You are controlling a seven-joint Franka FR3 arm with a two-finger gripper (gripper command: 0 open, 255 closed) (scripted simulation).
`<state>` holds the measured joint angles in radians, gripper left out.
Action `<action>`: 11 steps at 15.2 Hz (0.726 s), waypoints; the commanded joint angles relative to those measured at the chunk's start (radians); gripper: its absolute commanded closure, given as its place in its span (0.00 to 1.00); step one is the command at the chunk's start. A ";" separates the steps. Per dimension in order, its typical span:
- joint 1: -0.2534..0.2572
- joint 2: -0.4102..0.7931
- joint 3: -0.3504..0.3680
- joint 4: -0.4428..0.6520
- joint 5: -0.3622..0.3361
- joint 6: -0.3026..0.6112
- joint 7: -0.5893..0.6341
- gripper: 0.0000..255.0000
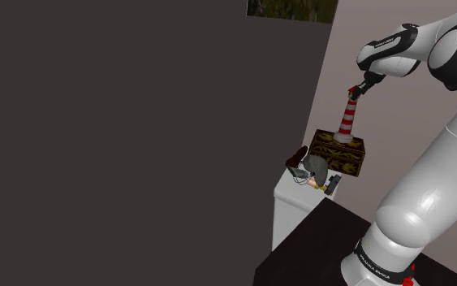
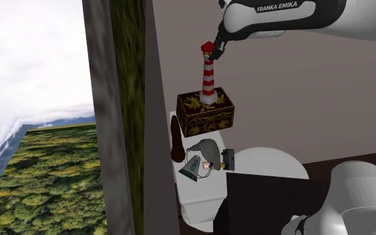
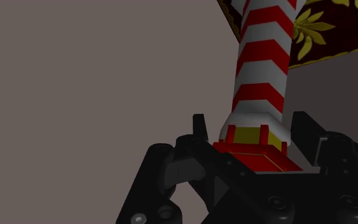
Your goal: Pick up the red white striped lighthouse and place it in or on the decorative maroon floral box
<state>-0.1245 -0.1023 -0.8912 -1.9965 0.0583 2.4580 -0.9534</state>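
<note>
**Lighthouse upright on the floral box, gripper at its top**

The red and white striped lighthouse [image 1: 347, 119] [image 2: 208, 75] stands upright on the lid of the dark maroon box with gold leaf patterns [image 1: 339, 158] [image 2: 206, 120]. Its pale base is on the lid, towards the wall side.

The black gripper [image 1: 356, 89] [image 2: 214, 52] is at the lighthouse's red roof. In the wrist view the gripper [image 3: 252, 125] straddles that roof, and the striped tower [image 3: 264, 70] runs away from it to a corner of the box [image 3: 329, 30]. I cannot tell whether it clamps the roof or merely sits around it, because black meets red there with no clear line.

The box rests on a white table [image 1: 293, 210] [image 2: 268, 161], whose round top is plain in the second exterior view. Beside the box lies a small heap of clutter:
- a tall dark brown piece [image 2: 176, 139]
- a grey domed thing [image 2: 205, 149]
- a small dark block [image 2: 230, 159]

None of these can be identified.

The white arm [image 1: 433, 162] is cut off at the shoulder view's right edge. A picture [image 1: 291, 6] on the wall is cut off at the top. In the second exterior view, forest and sky [image 2: 39, 133] show past the wall's edge.
</note>
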 commanded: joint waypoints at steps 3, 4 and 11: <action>0.000 0.000 0.000 -0.002 -0.001 0.001 0.000 0.00; 0.000 0.001 0.000 -0.002 -0.001 0.001 0.000 0.00; -0.039 -0.129 0.068 0.009 -0.146 -0.101 0.097 0.00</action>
<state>-0.1569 -0.2173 -0.8310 -1.9933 -0.0721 2.3739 -0.8649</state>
